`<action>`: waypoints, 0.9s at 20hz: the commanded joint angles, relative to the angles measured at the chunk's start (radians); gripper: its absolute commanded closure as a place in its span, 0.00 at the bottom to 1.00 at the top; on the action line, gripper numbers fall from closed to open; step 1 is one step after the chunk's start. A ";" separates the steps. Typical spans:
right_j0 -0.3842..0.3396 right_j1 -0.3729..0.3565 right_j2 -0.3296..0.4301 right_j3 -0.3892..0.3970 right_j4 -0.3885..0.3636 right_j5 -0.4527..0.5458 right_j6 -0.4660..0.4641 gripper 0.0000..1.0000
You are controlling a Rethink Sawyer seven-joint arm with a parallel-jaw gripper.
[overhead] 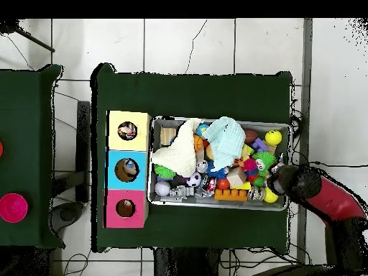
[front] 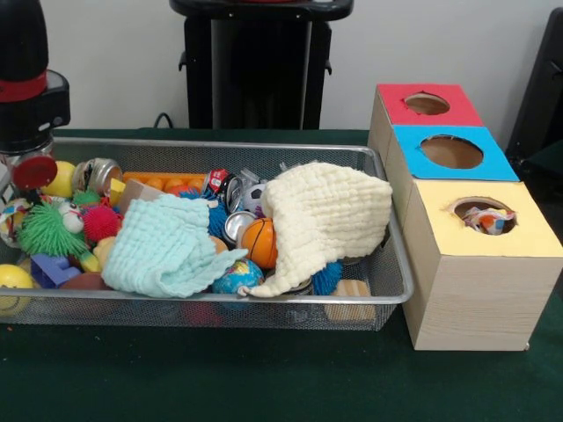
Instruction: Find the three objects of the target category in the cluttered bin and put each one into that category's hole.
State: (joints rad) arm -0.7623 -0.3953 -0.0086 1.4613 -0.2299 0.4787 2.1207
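Note:
The silver wire-mesh bin (front: 264,145) is full of toys and lies left of three boxes; it also shows in the overhead view (overhead: 215,205). The yellow-topped box (front: 493,272) stands nearest, and a white polka-dot cloth (front: 486,218) shows inside its round hole (front: 462,207). The same cloth shows in the overhead view (overhead: 127,131). Another polka-dot cloth shows in the bin. My gripper (front: 22,163) hangs under the black and red arm, low over the bin's left end. From overhead the arm's head (overhead: 286,180) covers it.
A mint cloth (front: 163,251) and a pale yellow cloth (front: 330,215) cover much of the clutter. An orange ball (front: 259,242), a green spiky ball (front: 48,230) and cans lie around them. The blue-topped box (front: 451,151) and the red-topped box (front: 427,104) stand behind the yellow one.

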 commanded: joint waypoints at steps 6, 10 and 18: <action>0.021 -0.036 0.045 -0.130 0.077 0.209 0.037 0.00; 0.023 -0.039 0.048 -0.143 0.075 0.243 0.028 0.00; -0.001 -0.016 0.087 -0.217 0.068 0.270 -0.038 0.00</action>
State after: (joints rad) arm -0.7578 -0.4191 -0.0050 1.3513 -0.1831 0.6803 2.1207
